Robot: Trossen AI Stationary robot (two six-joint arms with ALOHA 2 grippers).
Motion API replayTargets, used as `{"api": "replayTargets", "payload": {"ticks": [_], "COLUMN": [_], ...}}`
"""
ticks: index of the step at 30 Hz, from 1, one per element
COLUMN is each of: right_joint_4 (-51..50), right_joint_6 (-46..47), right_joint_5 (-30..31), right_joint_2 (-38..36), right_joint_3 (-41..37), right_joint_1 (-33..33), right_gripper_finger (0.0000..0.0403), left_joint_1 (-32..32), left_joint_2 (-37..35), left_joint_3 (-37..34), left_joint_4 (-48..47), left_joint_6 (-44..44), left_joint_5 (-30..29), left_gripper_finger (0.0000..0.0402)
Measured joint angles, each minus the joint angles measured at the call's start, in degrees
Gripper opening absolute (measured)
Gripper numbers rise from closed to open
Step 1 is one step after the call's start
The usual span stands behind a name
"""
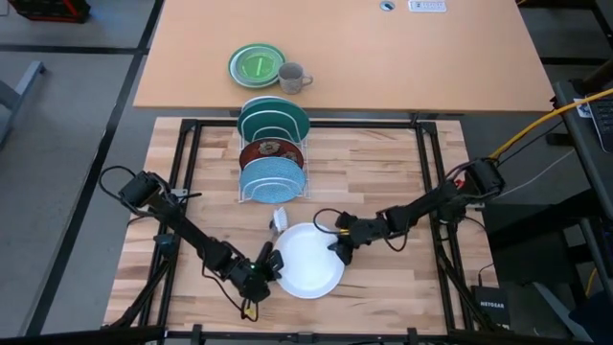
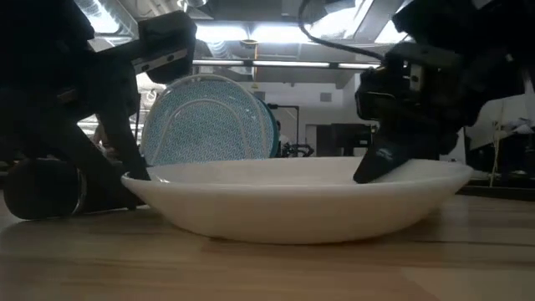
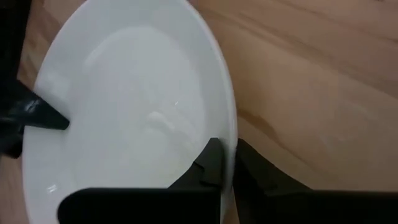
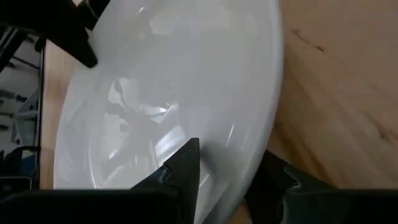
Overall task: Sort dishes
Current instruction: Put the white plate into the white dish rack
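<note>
At opposite edges of the white plate, both arms are working together at the near middle of the counter. The left gripper is closing its jaws on the plate's rim, one finger inside, one outside. The right gripper is at the right edge, its jaws narrowly parted around the rim. Beyond the jaws, a wire rack is holding the teal plate, dark red plate and light blue plate upright. The plate seems to be in mid-grasp; next it probably needs lifting and tilting upright into the rack. "NETGEAR" is showing on a black box at the right.
</note>
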Motion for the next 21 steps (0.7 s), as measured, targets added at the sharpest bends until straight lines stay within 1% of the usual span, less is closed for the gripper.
{"api": "replayTargets", "payload": {"ticks": [3, 8, 13, 17, 21], "right_joint_4": [-0.4, -0.5, -1.8, -1.7, 0.4], "right_joint_6": [-1.9, -2.8, -2.3, -2.2, -2.4], "right_joint_5": [-2.8, -5.6, -8.5, -8.4, -6.6], "right_joint_2": [0.0, 0.0, 0.0, 0.0, 0.0], "right_joint_3": [0.0, 0.0, 0.0, 0.0, 0.0], "right_joint_1": [-1.4, -2.3, -2.3, -2.2, -2.5], "right_gripper_finger": [0.0107, 0.0107, 0.0108, 0.0108, 0.0108], "left_joint_1": [-0.1, -0.1, -0.2, -1.2, -2.4], "left_joint_2": [0.0, 0.0, 0.0, 0.0, 0.0], "left_joint_3": [0.0, 0.0, 0.0, 0.0, 0.0], "left_joint_4": [-1.1, -1.4, -2.2, -2.3, -2.5], "left_joint_6": [-0.4, -0.5, -1.7, -2.1, -2.6], "left_joint_5": [-2.5, -3.4, -5.7, -6.6, -7.7], "left_gripper_finger": [0.0004, 0.0004, 0.0004, 0.0004, 0.0007]}}
